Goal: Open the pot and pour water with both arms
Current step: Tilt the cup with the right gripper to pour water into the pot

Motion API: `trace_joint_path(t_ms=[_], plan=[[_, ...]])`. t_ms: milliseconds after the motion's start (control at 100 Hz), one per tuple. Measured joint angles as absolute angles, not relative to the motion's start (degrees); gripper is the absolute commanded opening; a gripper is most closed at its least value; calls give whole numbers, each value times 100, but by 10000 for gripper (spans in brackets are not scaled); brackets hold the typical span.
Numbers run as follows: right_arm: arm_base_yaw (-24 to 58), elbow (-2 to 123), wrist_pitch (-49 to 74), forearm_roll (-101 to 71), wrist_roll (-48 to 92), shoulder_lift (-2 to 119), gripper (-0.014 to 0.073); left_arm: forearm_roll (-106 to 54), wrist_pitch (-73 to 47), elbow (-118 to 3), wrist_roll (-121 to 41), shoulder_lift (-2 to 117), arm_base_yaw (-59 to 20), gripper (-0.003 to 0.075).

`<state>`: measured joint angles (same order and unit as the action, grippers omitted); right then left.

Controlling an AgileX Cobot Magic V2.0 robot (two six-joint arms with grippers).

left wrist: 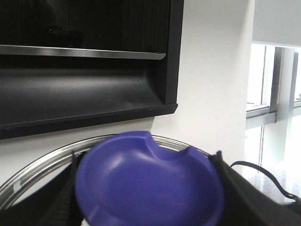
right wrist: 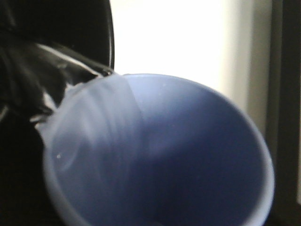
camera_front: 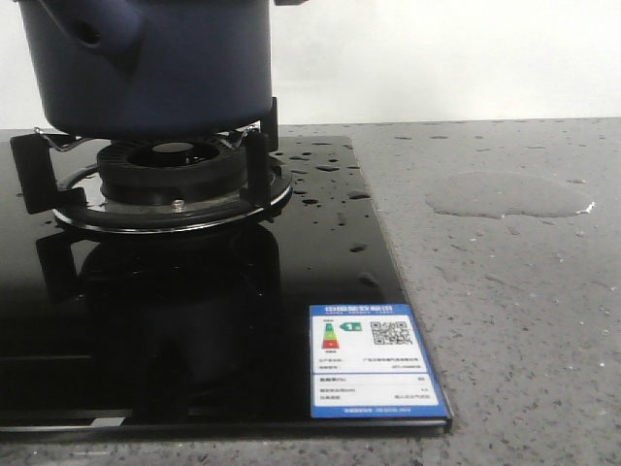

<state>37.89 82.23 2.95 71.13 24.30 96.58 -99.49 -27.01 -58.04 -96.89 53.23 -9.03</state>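
A: On the burner grate (camera_front: 160, 180) at the far left of the front view sits the pot (camera_front: 146, 63), its stubby side handle (camera_front: 92, 37) pointing out toward the camera's left. Its top is cut off, so whether it's open there I can't see.

B: And the lid?

A: The left wrist view shows a purple knob (left wrist: 150, 183) with a metal rim (left wrist: 42, 165) behind it, dark fingers (left wrist: 240, 193) on both sides. The left arm looks clamped on it, raised against the wall and range hood (left wrist: 84, 94).

B: The right arm?

A: Its view is filled by a light blue cup (right wrist: 188, 155), tilted, mouth toward the lens. It's evidently held, though no fingers show.

B: Which way to the pot?

A: Can't tell; neither arm appears in the front view. Water's already puddled on the counter (camera_front: 505, 194) and dotted over the glass hob (camera_front: 320, 204).
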Motion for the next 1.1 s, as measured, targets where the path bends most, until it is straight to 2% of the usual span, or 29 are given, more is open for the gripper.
trace_joint_path(t_ms=[270, 720, 870, 1100], plan=[[3789, 8285, 549, 8648, 2430, 9658, 162, -9949, -2701, -5804, -9689, 5323, -903, 283], [3801, 9123, 677, 9388, 2440, 9658, 162, -9949, -2701, -5804, -9689, 5323, -903, 283], [3801, 9214, 631, 9239, 2110, 9658, 162, -9949, -2701, -5804, -9689, 5323, -903, 283], [3811, 9214, 848, 7513, 224, 9658, 160, -9949, -2701, -5804, -9689, 5323, -903, 283]])
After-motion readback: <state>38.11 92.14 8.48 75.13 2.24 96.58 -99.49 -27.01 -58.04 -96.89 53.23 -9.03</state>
